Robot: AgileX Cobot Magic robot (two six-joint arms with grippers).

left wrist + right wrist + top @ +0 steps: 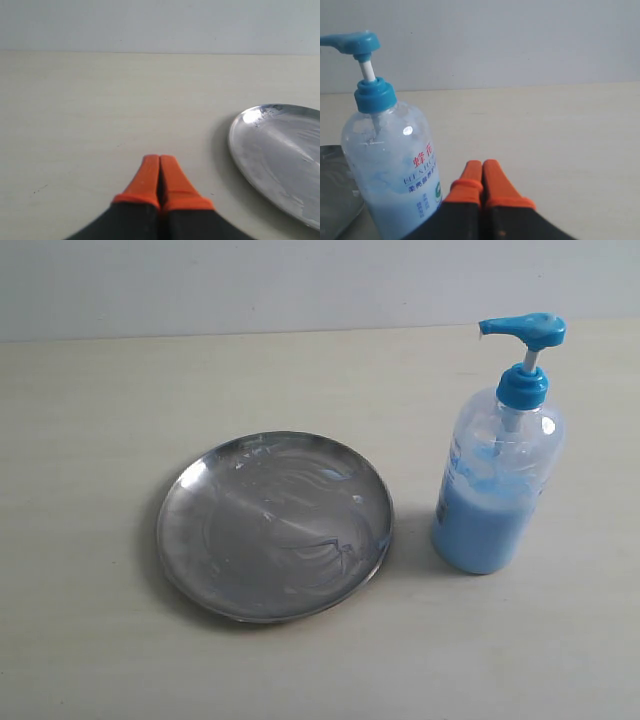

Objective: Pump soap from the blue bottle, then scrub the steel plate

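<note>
From my seat, the left gripper [159, 159] is clenched: its two orange fingertips [150, 175] press flat together with nothing between them, well above bare table. The right gripper [482, 163] is clenched the same way and empty, its tips well away from the blue bottle [395, 165]. Neither arm shows in the exterior view.

In that view the steel plate [275, 525] lies flat on the table left of centre, nearer to the camera than the bottle's top. Its surface is streaky and smeared, with a thin blue trace at the rim on the bottle side. The left wrist view catches only the plate's edge [280, 150], apart from the closed fingers. A sliver of it shows behind the bottle in the right wrist view.

The blue bottle [500, 490] stands upright to the right of the plate, near it but apart, its long axis vertical. The soap [485, 525] fills roughly the lower half. The pump head [525, 332] is raised on its white stem, and its spout points left, toward the plate's side of the table. The printed label [422, 175] faces the right wrist camera.

The table [100, 390] is a pale cream surface with a faint grain. Behind it runs a plain, light grey-white wall [300, 280].
</note>
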